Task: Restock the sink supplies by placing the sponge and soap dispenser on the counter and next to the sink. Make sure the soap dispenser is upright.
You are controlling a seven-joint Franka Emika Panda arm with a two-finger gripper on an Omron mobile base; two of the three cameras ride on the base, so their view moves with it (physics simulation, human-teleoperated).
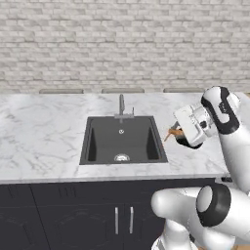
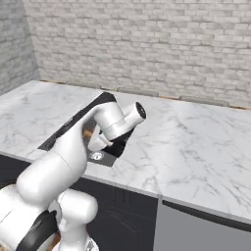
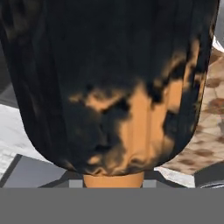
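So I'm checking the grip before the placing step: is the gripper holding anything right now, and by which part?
The gripper appears shut on the soap dispenser, apparently around its orange neck; the exact contact is hidden. Its orange nozzle points toward the sink.

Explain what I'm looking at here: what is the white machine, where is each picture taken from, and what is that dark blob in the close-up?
The white machine is a robot arm on a mobile base, facing a marble counter with a dark sink and a faucet. Two pictures come from cameras on the base, behind the arm to its left and right. The third looks along the pincer from the hand itself. The dark blob there is the soap dispenser, black mottled with orange, very close to the lens. In the left base view it sits at the pincer just right of the sink, its orange nozzle pointing sideways toward the basin, so it appears held and tilted, not upright.
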